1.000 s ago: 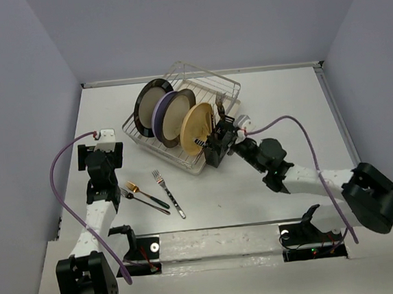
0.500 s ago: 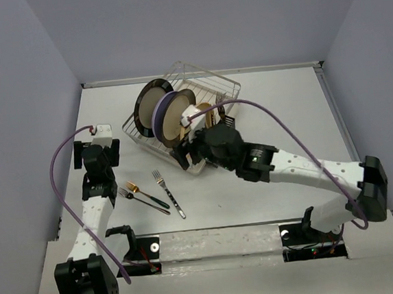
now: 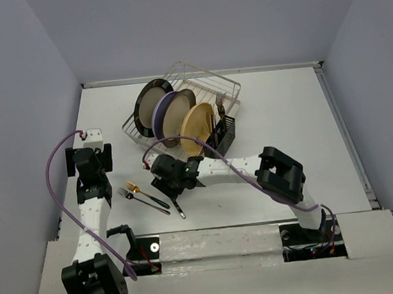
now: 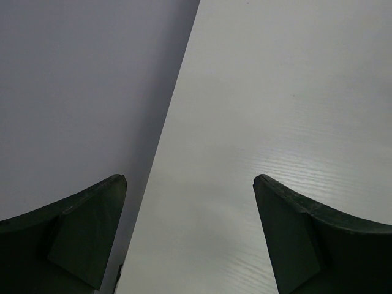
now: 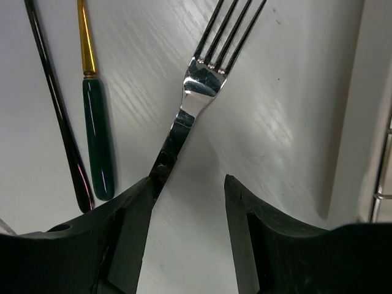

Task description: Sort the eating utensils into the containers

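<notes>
A silver fork [image 5: 197, 86] lies on the white table, its handle running under my right gripper's left finger [image 5: 131, 208]. My right gripper [image 5: 187, 184] is open and low over that fork; from above it [image 3: 166, 182] covers the fork's tines, and only the handle end [image 3: 179, 209] shows. To the left lie a gold fork with a dark green handle [image 5: 98, 135] [image 3: 145, 195] and a slim dark fork [image 5: 58, 104] [image 3: 138, 198]. The black slotted cutlery holder [image 3: 227, 133] stands at the rack's right end with forks [image 3: 219, 104] upright in it. My left gripper [image 4: 190, 180] [image 3: 87, 169] is open and empty.
A silver wire dish rack [image 3: 197, 78] holds four upright plates [image 3: 173, 114] at the back centre. Its tray edge [image 5: 367, 122] shows on the right of the right wrist view. The left wall [image 4: 79, 92] is close to the left gripper.
My right arm has swung left from the black holder and come down over the silver fork on the table. My left arm has drawn slightly left, toward the wall.
</notes>
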Robot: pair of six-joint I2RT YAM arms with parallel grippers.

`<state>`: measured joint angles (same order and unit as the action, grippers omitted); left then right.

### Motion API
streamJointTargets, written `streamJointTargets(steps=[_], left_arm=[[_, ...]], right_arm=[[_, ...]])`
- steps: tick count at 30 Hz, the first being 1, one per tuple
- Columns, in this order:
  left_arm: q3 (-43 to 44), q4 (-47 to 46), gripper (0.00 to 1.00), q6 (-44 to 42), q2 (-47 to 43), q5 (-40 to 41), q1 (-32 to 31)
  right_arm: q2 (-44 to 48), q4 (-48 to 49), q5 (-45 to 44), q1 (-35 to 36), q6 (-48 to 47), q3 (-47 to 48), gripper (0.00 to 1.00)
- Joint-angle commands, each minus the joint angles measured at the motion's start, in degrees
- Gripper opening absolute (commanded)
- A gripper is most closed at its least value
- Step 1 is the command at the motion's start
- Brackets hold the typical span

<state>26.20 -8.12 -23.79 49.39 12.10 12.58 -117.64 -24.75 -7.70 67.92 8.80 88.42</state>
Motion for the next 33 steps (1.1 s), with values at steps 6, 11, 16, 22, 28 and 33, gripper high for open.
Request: streamJointTargets(steps=[6,11,16,22,28,33], left_arm=[[0.0,-2.8,0.99,-0.1,-2.4,-2.3,0.2],[-1.3,-3.5,0.99,-0.6,-4.6,-2.4,0.2],[-1.1,-3.7,0.99,-0.5,-3.9,-3.0,0.2],[-1.1,-3.7,0.99,-0.5,-3.9,-2.8,0.2],[-1.5,-3.6,0.99,-0.5,-4.9,-3.6,0.2],[-1.4,-3.5,0.99,-0.6,-4.7,-3.6,0.2]], right_arm=[[-8.8,-6.6,3.7,0.3,2.7,10.2,0.54],[-11.8,-8.2,4.4,-0.2,3.2,11.3,0.51],[-11.2,-8.9,4.0,-0.2,3.3,12.6,0.51],[-11.7,-9.7,4.4,-0.9,2.5,13.8,0.39],[-12.1,-9.7,1.2,-2.0,3.7,11.9,0.09],[-8.0,-8.7,1.6,-2.0,-1.3,13.8,0.00]])
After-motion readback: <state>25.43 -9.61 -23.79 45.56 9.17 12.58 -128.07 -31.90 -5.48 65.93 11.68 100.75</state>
